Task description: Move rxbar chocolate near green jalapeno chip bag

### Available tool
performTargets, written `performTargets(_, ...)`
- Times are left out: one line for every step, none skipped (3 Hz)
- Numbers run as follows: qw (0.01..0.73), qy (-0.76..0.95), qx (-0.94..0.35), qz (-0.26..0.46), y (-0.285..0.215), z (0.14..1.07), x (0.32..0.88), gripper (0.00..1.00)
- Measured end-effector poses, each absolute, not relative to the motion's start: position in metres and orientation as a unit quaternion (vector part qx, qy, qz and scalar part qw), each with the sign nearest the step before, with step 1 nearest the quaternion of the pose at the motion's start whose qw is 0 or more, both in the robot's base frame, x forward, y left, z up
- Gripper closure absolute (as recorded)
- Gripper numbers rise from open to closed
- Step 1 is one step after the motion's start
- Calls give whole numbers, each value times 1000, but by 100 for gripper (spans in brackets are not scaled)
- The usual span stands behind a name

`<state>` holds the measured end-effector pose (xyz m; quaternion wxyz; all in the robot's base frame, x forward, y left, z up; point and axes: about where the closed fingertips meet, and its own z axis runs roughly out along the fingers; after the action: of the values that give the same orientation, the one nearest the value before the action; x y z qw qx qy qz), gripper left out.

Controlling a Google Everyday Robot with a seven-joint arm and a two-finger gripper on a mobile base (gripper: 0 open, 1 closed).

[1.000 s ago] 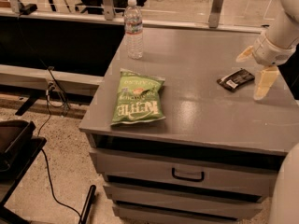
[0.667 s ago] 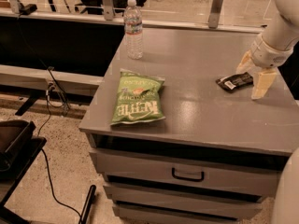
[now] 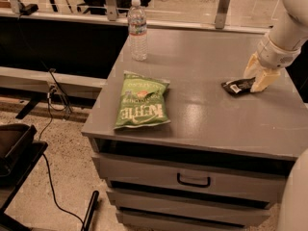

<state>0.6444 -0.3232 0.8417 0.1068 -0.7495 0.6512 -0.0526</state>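
Observation:
The rxbar chocolate [image 3: 237,85], a small flat black bar with a white patch, lies on the grey cabinet top [image 3: 202,114] at the right. My gripper [image 3: 257,75] comes down from the right and is closed around the bar's right end, low on the surface. The green jalapeno chip bag [image 3: 141,104], light green with white lettering, lies flat near the front left corner, well to the left of the bar.
A clear water bottle [image 3: 138,29] stands at the back left of the top. The cabinet has drawers with a dark handle [image 3: 193,180] in front. A black cable [image 3: 50,129] and dark equipment [image 3: 14,146] are on the floor to the left.
My gripper has dropped lower and its fingers have drawn together around the bar's right end. The bar has shifted slightly to the left. The chip bag and bottle have not moved.

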Motion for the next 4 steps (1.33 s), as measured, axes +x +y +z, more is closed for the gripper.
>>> performTargets(106,647,-753,-62,-311,846,640,100)
performTargets(163,660,-731,-59,-295,872,632,100)
performTargets(236,662,-710,-54,-265,904,619,100)
performTargets(261,650,-711,-61,-227,914,608,100)
